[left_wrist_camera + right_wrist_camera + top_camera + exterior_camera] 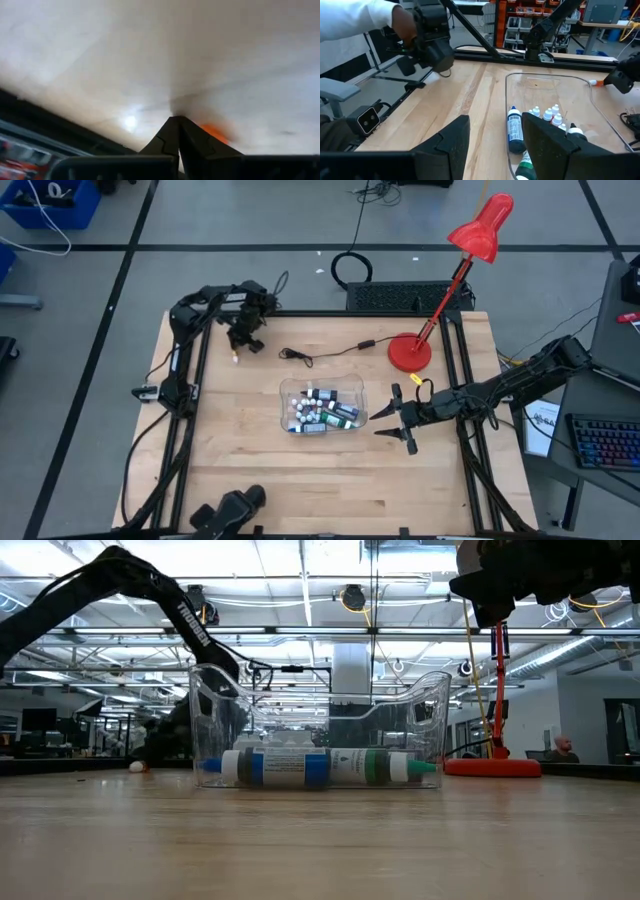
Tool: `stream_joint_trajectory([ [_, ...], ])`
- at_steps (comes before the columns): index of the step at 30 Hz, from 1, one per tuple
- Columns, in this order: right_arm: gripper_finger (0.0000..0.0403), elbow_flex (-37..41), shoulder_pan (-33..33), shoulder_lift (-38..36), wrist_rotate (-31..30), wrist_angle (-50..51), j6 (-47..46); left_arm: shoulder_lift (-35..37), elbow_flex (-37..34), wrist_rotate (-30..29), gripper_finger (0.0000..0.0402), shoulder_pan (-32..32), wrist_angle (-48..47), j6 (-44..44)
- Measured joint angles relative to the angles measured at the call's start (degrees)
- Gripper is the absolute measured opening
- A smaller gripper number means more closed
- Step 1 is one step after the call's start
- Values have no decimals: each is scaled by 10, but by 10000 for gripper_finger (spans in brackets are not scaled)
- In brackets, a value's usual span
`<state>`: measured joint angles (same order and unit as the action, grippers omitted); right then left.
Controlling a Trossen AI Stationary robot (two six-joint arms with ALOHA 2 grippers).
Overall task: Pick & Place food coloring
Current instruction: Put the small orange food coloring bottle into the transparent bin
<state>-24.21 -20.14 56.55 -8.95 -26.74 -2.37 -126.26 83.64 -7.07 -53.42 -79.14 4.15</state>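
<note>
The food coloring bottles (320,415) (300,767) (514,127) sit in a clear plastic tub (287,392) (420,710) (550,76) at the table's middle. My right gripper (395,420) (495,145) hovers open just right of the tub, pointing at it, with nothing between its fingers. My left gripper (240,345) (176,120) (432,50) is shut at the far left of the table, slanting down close to the wood. A tiny whitish thing (234,358) (137,767) (130,121) lies on the table beside it, apart from the fingertips.
A red desk lamp (410,352) stands at the far right, its base on the table. Its black cable (320,355) runs along the far side behind the tub. Dark frame rails (190,430) line the left and right edges. Bare wood lies in front of the tub.
</note>
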Motion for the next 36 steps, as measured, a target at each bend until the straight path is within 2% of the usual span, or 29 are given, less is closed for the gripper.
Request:
stream_joint_trajectory([
  [5, 171, 0, 0, 0, 0, 0, 0, 13, -2, -6, 9, 43, 17, -59],
  [8, 171, 0, 0, 0, 0, 0, 0, 55, -1, -34, 12, 59, 82, -66],
  [11, 171, 0, 0, 0, 0, 0, 0, 115, -1, -36, 6, 57, 121, -35],
  [15, 171, 0, 0, 0, 0, 0, -1, 195, -12, 4, 9, 42, 115, 34],
  [17, 171, 0, 0, 0, 0, 0, -1, 221, -34, 20, 31, 32, 81, 73],
  [20, 171, 0, 0, 0, 0, 1, -2, 251, -98, 25, 84, 16, 63, 137],
  [24, 171, 0, -1, 0, 0, 0, -2, 266, -195, 29, 168, 9, 111, 199],
  [28, 171, 0, -3, 0, 0, -9, -2, 266, -256, 48, 232, 10, 191, 227],
  [32, 171, 0, -4, 0, 0, -18, -2, 268, -297, 60, 264, 28, 225, 243],
  [36, 171, 0, -11, 0, 0, -18, -2, 269, -319, 60, 270, 34, 223, 255],
])
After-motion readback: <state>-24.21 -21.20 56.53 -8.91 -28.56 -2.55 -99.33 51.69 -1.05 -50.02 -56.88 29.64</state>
